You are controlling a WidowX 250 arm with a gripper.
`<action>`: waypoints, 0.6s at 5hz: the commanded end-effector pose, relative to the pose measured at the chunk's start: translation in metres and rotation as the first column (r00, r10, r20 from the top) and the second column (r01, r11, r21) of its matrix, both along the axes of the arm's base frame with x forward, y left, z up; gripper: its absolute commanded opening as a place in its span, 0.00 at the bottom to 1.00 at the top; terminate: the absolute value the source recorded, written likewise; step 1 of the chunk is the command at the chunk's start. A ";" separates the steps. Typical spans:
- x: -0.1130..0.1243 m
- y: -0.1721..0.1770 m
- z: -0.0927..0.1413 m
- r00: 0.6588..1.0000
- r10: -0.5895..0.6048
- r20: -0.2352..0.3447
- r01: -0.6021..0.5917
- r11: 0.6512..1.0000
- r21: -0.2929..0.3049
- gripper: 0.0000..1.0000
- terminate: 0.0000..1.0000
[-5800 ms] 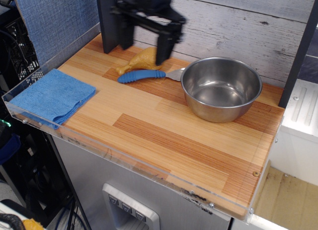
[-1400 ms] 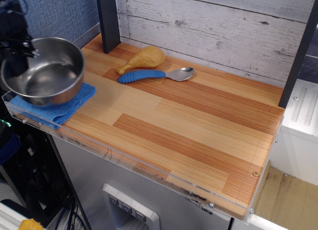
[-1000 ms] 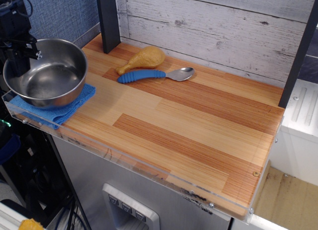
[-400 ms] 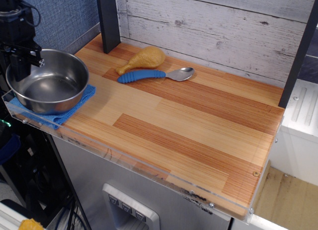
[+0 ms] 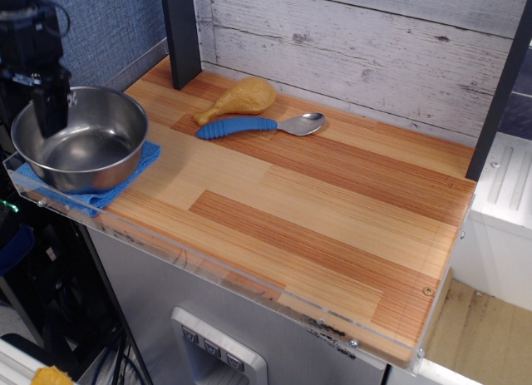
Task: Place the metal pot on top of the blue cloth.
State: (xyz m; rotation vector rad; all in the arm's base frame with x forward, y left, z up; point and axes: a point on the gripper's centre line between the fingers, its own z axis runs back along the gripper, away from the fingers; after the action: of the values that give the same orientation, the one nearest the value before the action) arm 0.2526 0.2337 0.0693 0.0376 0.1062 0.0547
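The metal pot (image 5: 93,148), a shiny round steel bowl, sits upright on the blue cloth (image 5: 140,164) at the left end of the wooden counter. Only the cloth's edges show around the pot's base. My black gripper (image 5: 35,119) hangs over the pot's left rim. One finger (image 5: 54,111) reaches down inside the pot, away from the rim; the other is hard to make out against the dark background. The jaws look parted and hold nothing.
A yellow toy drumstick (image 5: 239,97) and a blue-handled metal spoon (image 5: 249,125) lie at the back middle. A dark post (image 5: 181,32) stands at the back left. A clear plastic lip (image 5: 208,273) runs along the counter's front and left edges.
The pot came down from a lifted position onto the cloth and now stays still. My visible finger has shifted right, off the rim and into the pot's opening.
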 end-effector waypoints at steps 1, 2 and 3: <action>-0.014 -0.028 0.106 0.982 -0.076 0.174 0.060 0.994 0.095 1.00 0.00; -0.023 -0.053 0.149 0.969 -0.094 0.230 0.068 0.991 0.116 1.00 0.00; -0.018 -0.080 0.165 0.961 -0.126 0.245 0.110 0.991 0.077 1.00 0.00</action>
State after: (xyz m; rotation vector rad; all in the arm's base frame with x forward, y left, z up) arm 0.2498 0.1546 0.2157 0.0623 -0.1023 -0.0566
